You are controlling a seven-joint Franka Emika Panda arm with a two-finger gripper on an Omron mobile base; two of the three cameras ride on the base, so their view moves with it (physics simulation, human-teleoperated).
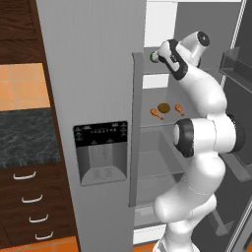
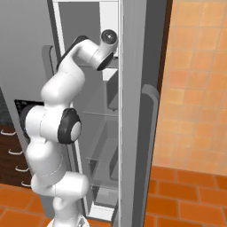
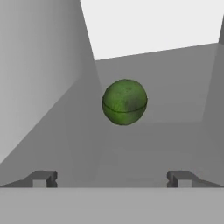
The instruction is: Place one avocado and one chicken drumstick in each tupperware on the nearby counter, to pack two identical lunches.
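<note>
In the hand view a round green avocado (image 3: 124, 102) rests on a grey fridge shelf, straight ahead of my gripper (image 3: 113, 179) and some way beyond its tips. The gripper is open, its fingertips (image 3: 43, 179) wide apart with nothing between them. From the left base view, the hand reaches into the open fridge's upper shelf, where a sliver of the avocado (image 1: 153, 57) shows. One shelf lower lie two chicken drumsticks (image 1: 156, 113) (image 1: 179, 109) with a brownish round item (image 1: 164, 108) between them. The counter (image 1: 27, 138) is at the left. The tupperware is out of view.
The closed fridge door with its dispenser panel (image 1: 101, 152) and long handle (image 1: 134, 128) stands left of the opening. The open door (image 2: 137, 111) is on the right. Dark drawers (image 1: 29, 199) sit under the counter. Lower fridge shelves (image 1: 157, 172) look bare.
</note>
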